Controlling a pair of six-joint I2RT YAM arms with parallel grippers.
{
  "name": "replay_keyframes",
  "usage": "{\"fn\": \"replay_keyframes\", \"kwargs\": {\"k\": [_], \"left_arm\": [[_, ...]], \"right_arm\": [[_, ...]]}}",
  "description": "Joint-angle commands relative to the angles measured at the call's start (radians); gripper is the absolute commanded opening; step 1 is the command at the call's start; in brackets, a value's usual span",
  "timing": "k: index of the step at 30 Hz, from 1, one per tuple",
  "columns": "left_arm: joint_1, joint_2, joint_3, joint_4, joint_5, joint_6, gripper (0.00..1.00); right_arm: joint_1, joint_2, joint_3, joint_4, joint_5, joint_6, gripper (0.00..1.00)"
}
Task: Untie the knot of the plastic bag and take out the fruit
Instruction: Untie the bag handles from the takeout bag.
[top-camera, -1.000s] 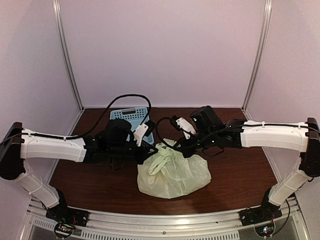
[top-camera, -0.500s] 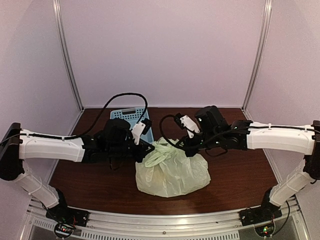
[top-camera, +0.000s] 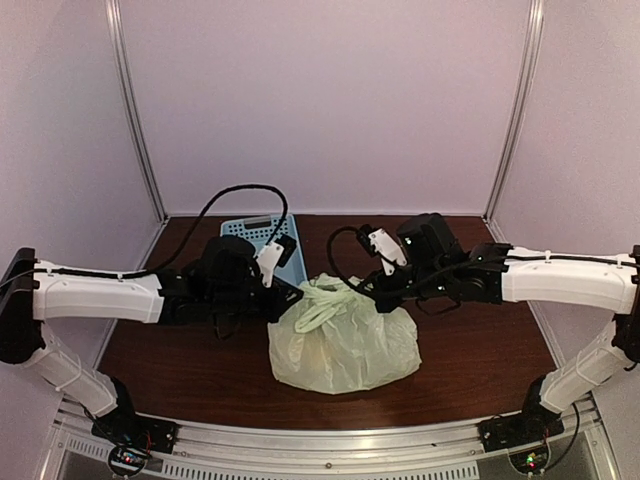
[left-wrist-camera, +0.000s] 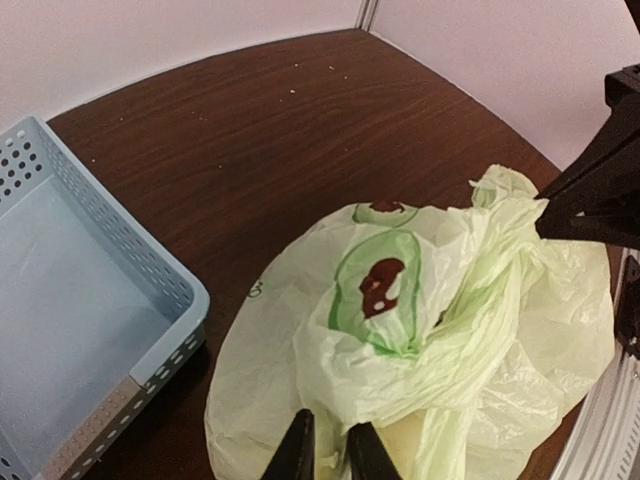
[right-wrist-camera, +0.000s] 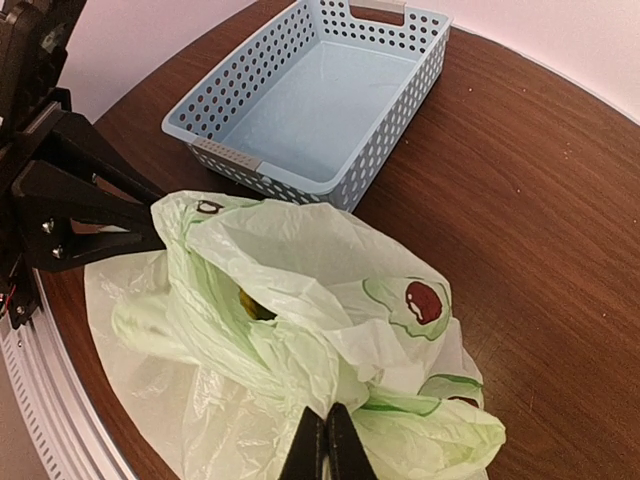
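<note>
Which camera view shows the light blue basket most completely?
The right wrist view: the basket appears nearly whole, with its rim and inside visible. The left wrist view cuts it off at the frame's left edge. In the top view, the left arm hides part of it.

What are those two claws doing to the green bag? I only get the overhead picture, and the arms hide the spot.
Observer: The right claw is pinched shut on a fold of the bag. Its own wrist camera shows the two fingers pressed together there.
Operator: And the other claw?
Observer: The left claw is opening at the bag. Its wrist camera shows the fingers slightly apart with the plastic loose at them.
Operator: Can any fruit be seen?
Observer: Only a yellowish sliver in a gap between the folds, seen from the right wrist. It may be fruit, but too little shows to be sure.
</note>
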Motion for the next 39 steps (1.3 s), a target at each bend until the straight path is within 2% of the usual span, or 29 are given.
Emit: {"fn": "replay_keyframes", "kwargs": {"k": [1, 3, 5, 9, 12, 16, 18, 22, 30, 39], "left_arm": [[0.017, -0.063, 0.008, -0.044, -0.008, 0.079, 0.29], [0.016, -0.093, 0.026, -0.090, -0.023, 0.126, 0.48], [0.017, -0.127, 0.045, -0.135, -0.038, 0.163, 0.60], [0.016, -0.189, 0.078, -0.169, 0.009, 0.236, 0.66], [0.015, -0.204, 0.108, -0.161, 0.141, 0.274, 0.64], [0.015, -0.173, 0.124, -0.078, 0.313, 0.289, 0.50], [0.015, -0.126, 0.142, -0.039, 0.368, 0.277, 0.46], [0.015, -0.036, 0.178, -0.004, 0.428, 0.252, 0.44], [0.015, 0.078, 0.247, -0.058, 0.438, 0.273, 0.42], [0.015, 0.133, 0.282, -0.169, 0.240, 0.375, 0.42]], "right_arm": [[-0.004, -0.015, -0.019, 0.016, 0.001, 0.022, 0.00], [-0.004, -0.015, -0.022, 0.031, -0.004, 0.031, 0.00], [-0.003, -0.017, -0.027, 0.048, -0.009, 0.040, 0.00], [-0.004, -0.019, -0.033, 0.078, -0.018, 0.060, 0.00], [-0.004, -0.023, -0.039, 0.099, -0.029, 0.072, 0.00], [-0.005, -0.032, -0.060, 0.128, -0.029, 0.092, 0.00], [-0.004, -0.030, -0.058, 0.132, -0.033, 0.098, 0.00], [-0.006, -0.026, -0.052, 0.131, -0.035, 0.102, 0.00], [-0.007, -0.020, -0.057, 0.132, -0.047, 0.103, 0.00], [-0.007, -0.007, -0.056, 0.150, -0.072, 0.112, 0.00]]}}
